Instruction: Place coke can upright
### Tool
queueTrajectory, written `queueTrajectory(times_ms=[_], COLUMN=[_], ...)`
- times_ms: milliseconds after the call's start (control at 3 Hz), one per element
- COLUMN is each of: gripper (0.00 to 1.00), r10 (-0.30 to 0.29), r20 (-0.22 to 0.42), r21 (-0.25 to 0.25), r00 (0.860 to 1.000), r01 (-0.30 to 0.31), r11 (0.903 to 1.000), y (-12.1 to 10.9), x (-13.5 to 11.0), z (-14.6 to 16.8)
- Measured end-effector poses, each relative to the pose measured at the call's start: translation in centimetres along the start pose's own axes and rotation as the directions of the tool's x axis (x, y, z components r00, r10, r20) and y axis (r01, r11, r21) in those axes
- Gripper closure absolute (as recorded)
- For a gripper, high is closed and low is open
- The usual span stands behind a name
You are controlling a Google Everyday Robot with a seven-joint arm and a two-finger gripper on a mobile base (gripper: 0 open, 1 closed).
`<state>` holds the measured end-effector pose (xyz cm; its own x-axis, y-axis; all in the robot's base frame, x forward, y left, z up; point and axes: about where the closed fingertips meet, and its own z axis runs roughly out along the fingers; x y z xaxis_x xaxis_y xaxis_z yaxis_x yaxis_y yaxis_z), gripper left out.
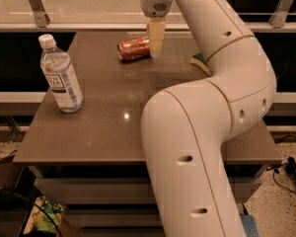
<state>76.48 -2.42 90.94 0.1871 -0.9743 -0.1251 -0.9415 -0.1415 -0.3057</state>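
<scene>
The coke can [132,50] is a small red can lying on its side at the far middle of the brown table [108,112]. My gripper [156,44] hangs from the white arm [207,107] straight down over the can's right end, with its pale fingers overlapping that end in the view. I cannot tell whether it touches the can.
A clear water bottle [61,76] with a white cap stands upright at the table's left. A yellow-green sponge [201,61] lies at the far right, partly hidden by the arm. A glass railing runs behind the table. The arm's big lower link covers the table's front right.
</scene>
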Motion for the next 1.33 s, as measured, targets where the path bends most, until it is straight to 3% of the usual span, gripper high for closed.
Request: queueTrajectory(times_ms=[667,1333], gripper=[0.0,0.0], r10=[-0.007,-0.055], r20=[0.013,0.025], r21=[-0.022,-0.052], r00=[1.0,0.998], r01=[0.007,0.056], r11=[0.9997,0.9971], y=[-0.3,-0.7], x=[-0.2,-2.0], z=[2.1,4.7])
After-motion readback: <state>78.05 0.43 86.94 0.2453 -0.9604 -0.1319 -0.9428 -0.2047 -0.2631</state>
